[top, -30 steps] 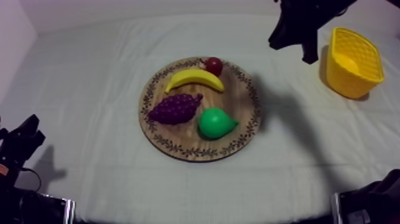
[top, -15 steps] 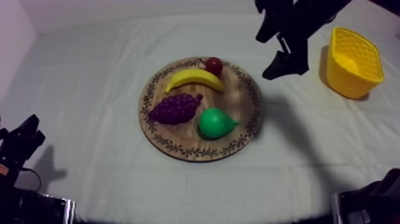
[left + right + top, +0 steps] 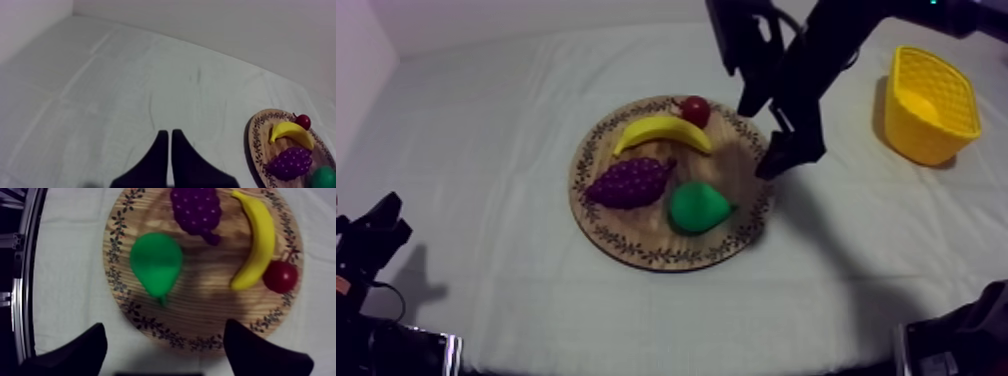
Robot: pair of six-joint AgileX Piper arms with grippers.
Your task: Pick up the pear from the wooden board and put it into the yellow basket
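Observation:
The green pear (image 3: 696, 207) lies on the round wooden board (image 3: 736, 165), at its right front, with its stem toward the right rim. My right gripper (image 3: 758, 135) hovers over the board's right rim, a little beyond the pear, fingers wide apart and empty. From its wrist, the pear (image 3: 156, 263) lies ahead of the open right gripper (image 3: 165, 330), untouched. The yellow basket (image 3: 931, 103) stands at the far right. My left gripper (image 3: 167, 136) is shut on nothing, low at the table's left (image 3: 376, 235).
Also on the board are a banana (image 3: 661, 131), a bunch of grapes (image 3: 629, 182) and a small red fruit (image 3: 695, 110). Bare cloth lies between the board and the basket.
My right arm has swung from beside the basket leftward and down to the board's right rim, and its fingers have stayed open. The left arm has stayed still.

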